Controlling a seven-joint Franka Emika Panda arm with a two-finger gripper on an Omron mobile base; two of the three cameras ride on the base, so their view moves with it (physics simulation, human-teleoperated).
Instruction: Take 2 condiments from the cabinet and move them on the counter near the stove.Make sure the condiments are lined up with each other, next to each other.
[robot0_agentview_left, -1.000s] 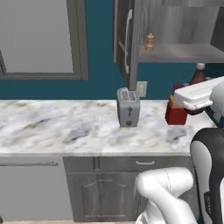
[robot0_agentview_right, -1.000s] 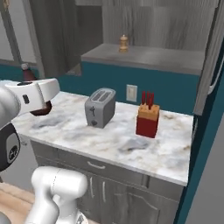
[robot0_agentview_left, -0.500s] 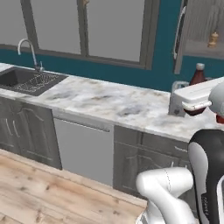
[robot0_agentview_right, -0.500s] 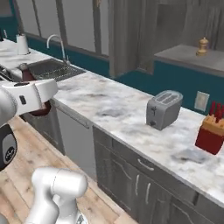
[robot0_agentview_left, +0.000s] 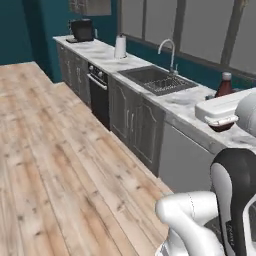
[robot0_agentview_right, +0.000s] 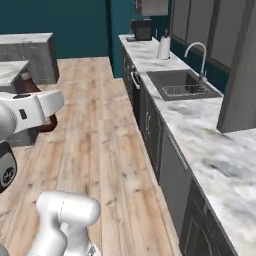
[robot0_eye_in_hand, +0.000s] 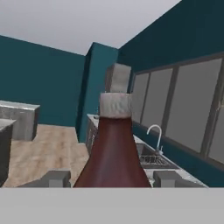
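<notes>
The dark red-brown glass bottle with pale cap (robot0_eye_in_hand: 114, 148) has its base showing below; the white arm hides its middle.

Home kitchen — marble counter (robot0_agentview_right: 210, 150), sink (robot0_agentview_left: 154, 79) with faucet (robot0_agentview_left: 168, 51), grey cabinets (robot0_agentview_left: 135, 122), wood floor (robot0_agentview_left: 50, 165)

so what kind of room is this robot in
A home kitchen, rendered rather than real. A long marble counter runs over grey cabinets, with a sink and curved tap set in it below a row of windows. The gripper holds a dark red-brown bottle of condiment.
</notes>
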